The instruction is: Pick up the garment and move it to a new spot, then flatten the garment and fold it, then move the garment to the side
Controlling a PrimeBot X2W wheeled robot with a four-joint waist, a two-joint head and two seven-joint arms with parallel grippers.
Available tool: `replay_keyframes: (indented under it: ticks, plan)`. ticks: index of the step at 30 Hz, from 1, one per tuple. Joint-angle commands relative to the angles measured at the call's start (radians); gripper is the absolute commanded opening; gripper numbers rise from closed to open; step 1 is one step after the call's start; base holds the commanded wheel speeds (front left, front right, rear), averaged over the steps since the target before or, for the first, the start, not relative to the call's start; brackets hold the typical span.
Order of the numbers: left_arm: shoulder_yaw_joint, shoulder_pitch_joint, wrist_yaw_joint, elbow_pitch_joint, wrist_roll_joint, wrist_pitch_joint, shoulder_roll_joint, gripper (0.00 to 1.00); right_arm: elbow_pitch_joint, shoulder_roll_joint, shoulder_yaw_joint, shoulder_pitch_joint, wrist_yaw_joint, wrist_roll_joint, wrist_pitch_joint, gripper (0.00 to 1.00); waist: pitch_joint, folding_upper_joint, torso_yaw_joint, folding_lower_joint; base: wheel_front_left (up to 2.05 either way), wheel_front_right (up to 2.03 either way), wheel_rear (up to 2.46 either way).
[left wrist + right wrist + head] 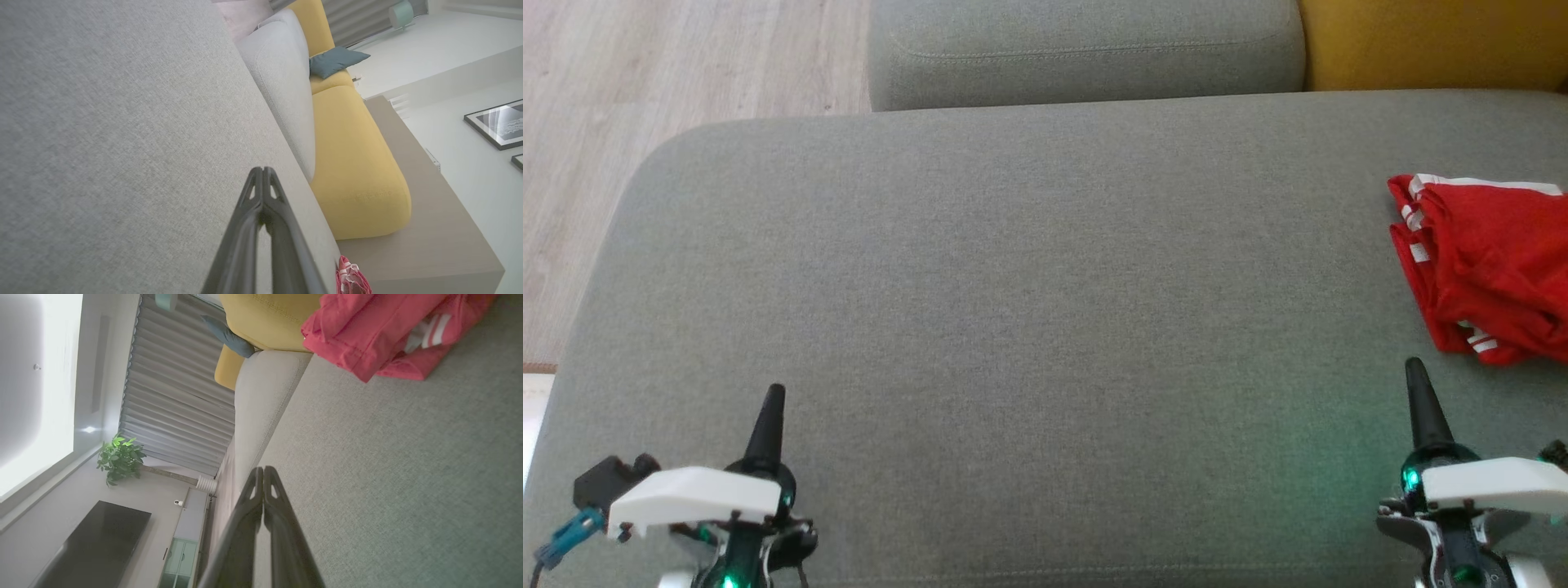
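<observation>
We see the red garment (1486, 261) run off the head view's right edge; the left wrist view catches perhaps one crumpled corner at its bottom edge.

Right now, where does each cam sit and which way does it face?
Head: on the head, looking down at the seat; left gripper lower left, right gripper lower right, both shut.
Left wrist: on the left arm, looking along its gripper across the seat to the yellow cushion.
Right wrist: on the right arm, looking along its gripper across the seat toward the grey cushion.
Shared: all three show seat and garment.
</observation>
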Motion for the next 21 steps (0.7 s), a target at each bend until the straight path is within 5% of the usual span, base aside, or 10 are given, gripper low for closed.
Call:
replay_keyframes:
  ticks: [1,21]
  plan:
    - [0.043,-0.064,-0.014,-0.026,-0.036,0.013,0.001,0.00,-0.024,-0.024,0.011,-0.063,0.003,0.044,0.002,0.00,-0.001,0.0000,0.000,0.0000,0.00,0.00,0.00]
    - [0.119,-0.080,-0.063,-0.023,-0.238,0.071,-0.030,0.00,0.020,-0.024,-0.004,-0.100,0.003,0.278,0.010,0.00,-0.005,0.0000,-0.004,0.0000,0.00,0.00,0.00]
